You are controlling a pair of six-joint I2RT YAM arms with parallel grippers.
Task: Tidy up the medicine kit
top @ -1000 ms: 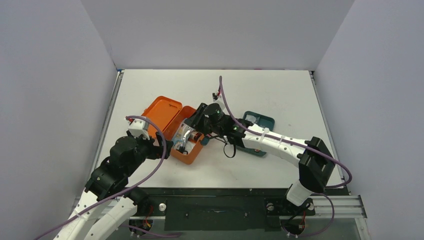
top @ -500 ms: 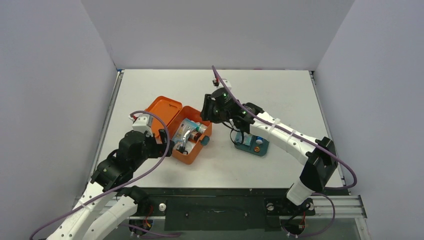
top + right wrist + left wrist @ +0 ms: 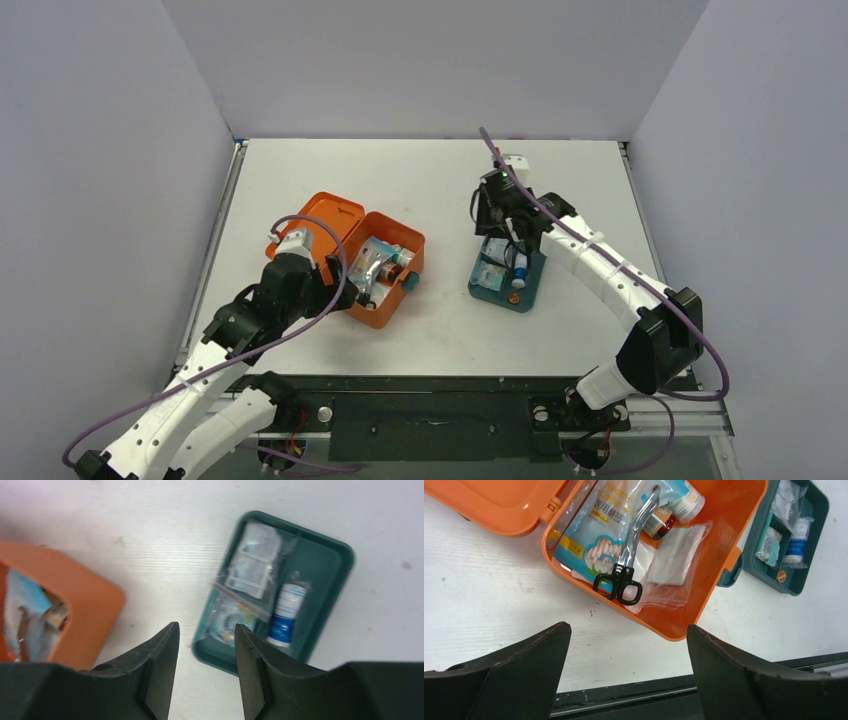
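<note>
Open medicine kit (image 3: 385, 300) left of centre on the table (image 3: 440, 170), with both grippers released and holding nothing.

The orange kit lies with its lid folded back toward the far left. Inside are black-handled scissors (image 3: 630, 555) on top of a cotton-swab packet (image 3: 591, 535), a clear bag (image 3: 674, 555) and a couple of small bottles at the far end. The left gripper (image 3: 626, 626) hovers over the kit's near edge, its fingers spread wide. Just right of the kit, apart from it, sits a teal tray (image 3: 345, 555) with clear sachets (image 3: 252, 560) and a white bottle with a blue label (image 3: 285, 615). The right gripper (image 3: 205, 626) hangs above the tray's left side – its fingers are parted by a modest gap.
</note>
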